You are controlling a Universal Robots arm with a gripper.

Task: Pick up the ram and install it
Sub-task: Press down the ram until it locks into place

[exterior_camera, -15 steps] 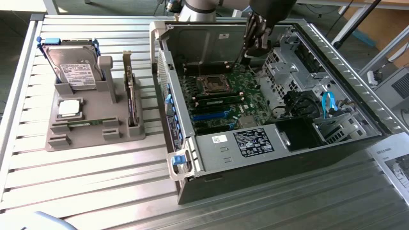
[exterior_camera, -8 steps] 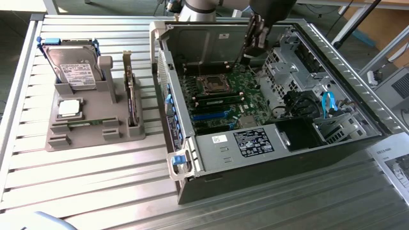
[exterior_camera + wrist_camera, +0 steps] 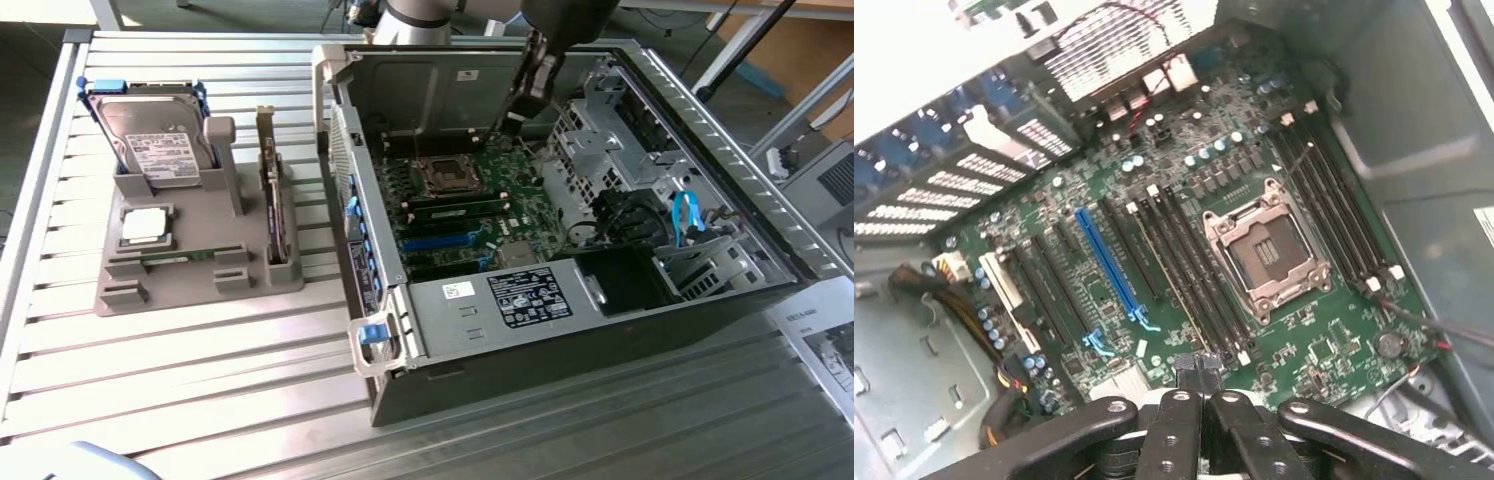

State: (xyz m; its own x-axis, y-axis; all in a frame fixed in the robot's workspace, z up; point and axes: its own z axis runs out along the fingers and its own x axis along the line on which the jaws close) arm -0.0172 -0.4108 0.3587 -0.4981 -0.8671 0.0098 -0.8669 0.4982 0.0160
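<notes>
The gripper (image 3: 1196,372) is closed, its two dark fingers (image 3: 1179,420) pressed together with nothing visibly held between them. It hangs inside the open computer case (image 3: 747,190), above the motherboard (image 3: 1104,290) and clear of it. In the exterior view the gripper (image 3: 523,112) sits near the far edge of the board, in front of the raised metal side panel (image 3: 427,90).

In the wrist view, the fingertips point at the near end of a bank of long black memory slots (image 3: 1189,270). The ram (image 3: 1170,283) appears there as a thin pale-edged strip standing on edge in one of those slots, apart from the gripper. In the exterior view the ram (image 3: 458,205) shows as a narrow green strip lying just beside the processor socket (image 3: 441,175). I cannot tell whether it is pressed fully home. The socket (image 3: 1266,250) is open and holds no chip. A blue slot (image 3: 1109,262) runs on the other side of the memory slots from the socket.

Outside the case, toward the exterior view's left, a grey holder (image 3: 120,295) rests on the slatted metal counter (image 3: 200,370). It carries a hard drive (image 3: 151,135), a square silver processor chip (image 3: 144,226) and an expansion card (image 3: 274,200) standing upright.
</notes>
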